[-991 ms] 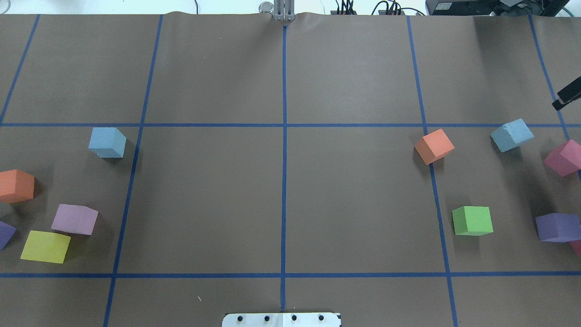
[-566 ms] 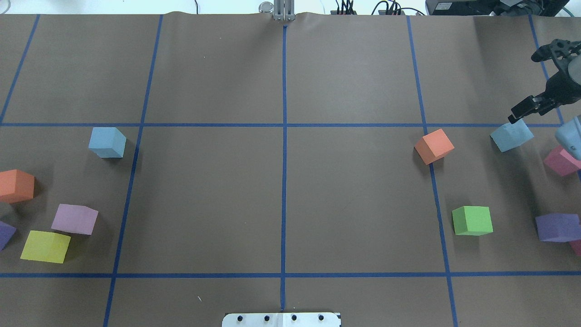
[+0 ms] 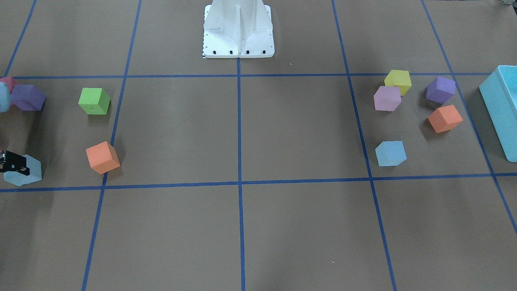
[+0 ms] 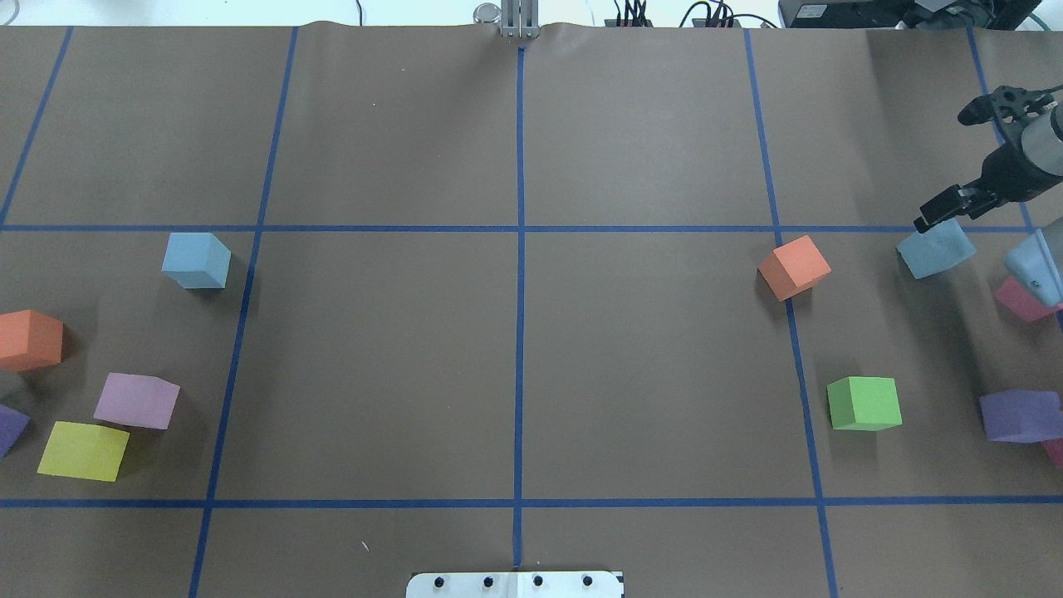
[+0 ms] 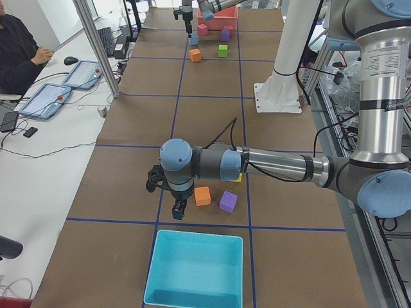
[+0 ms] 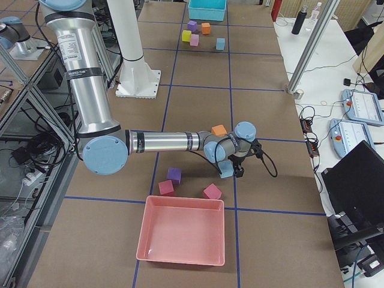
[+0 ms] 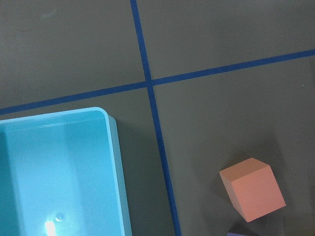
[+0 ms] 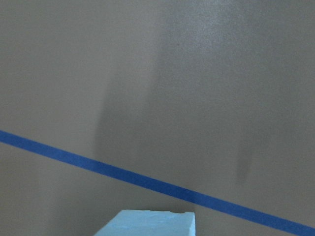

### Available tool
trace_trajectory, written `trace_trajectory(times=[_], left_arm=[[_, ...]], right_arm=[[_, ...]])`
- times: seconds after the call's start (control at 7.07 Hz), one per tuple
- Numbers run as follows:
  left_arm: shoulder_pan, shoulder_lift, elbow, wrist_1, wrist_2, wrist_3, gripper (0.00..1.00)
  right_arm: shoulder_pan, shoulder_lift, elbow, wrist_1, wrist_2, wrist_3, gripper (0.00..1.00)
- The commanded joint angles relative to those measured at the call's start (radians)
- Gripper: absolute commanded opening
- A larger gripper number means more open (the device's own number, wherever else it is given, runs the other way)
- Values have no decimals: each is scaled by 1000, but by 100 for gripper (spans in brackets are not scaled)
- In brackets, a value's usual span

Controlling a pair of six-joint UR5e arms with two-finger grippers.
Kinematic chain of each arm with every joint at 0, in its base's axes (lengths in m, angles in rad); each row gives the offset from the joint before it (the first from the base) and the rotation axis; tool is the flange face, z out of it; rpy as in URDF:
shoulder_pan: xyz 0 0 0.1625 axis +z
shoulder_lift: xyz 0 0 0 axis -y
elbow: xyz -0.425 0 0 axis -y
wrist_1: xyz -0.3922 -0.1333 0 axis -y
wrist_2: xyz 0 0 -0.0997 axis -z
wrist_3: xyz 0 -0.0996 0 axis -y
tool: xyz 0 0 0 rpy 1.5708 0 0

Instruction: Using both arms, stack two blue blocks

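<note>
One pale blue block (image 4: 196,260) sits on the left half of the table, on the right half in the front view (image 3: 390,153). The other blue block (image 4: 936,247) sits at the far right (image 3: 22,171) (image 6: 226,170); its top edge shows at the bottom of the right wrist view (image 8: 147,223). My right gripper (image 4: 948,164) is open and empty, just above this block, with one finger (image 3: 14,161) over its edge. My left gripper (image 5: 176,208) hangs high near the turquoise bin (image 5: 192,269), far from the left blue block. I cannot tell whether it is open or shut.
Orange (image 4: 794,267), green (image 4: 864,404), pink (image 4: 1026,301) and purple (image 4: 1020,415) cubes lie near the right block. Orange (image 4: 29,339), lilac (image 4: 137,401) and yellow (image 4: 83,451) cubes lie on the left. A pink tray (image 6: 180,231) stands off the right end.
My right arm has come in from the right edge and now sits over the right blue block. No block has moved.
</note>
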Motion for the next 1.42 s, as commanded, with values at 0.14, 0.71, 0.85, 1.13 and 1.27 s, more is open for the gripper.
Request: trace_trajectory(times=[0.14,0.71,0.85,1.13,1.27], left_arm=[[0,1,1,0,0,0,98],[2,-1,1,0,0,-1,98],[0,-1,1,0,0,-1,98],[2,-1,1,0,0,-1,98],[2,-1,1,0,0,-1,98]], right_arm=[[-13,-4,12,1,-3,14,100],[-45,-45,10,4,-19,14,100],[-50,-50,12,4,-26,15,99],[-54,-42,13,3,-28,22,81],[-57,-41,15,4,-28,22,60]])
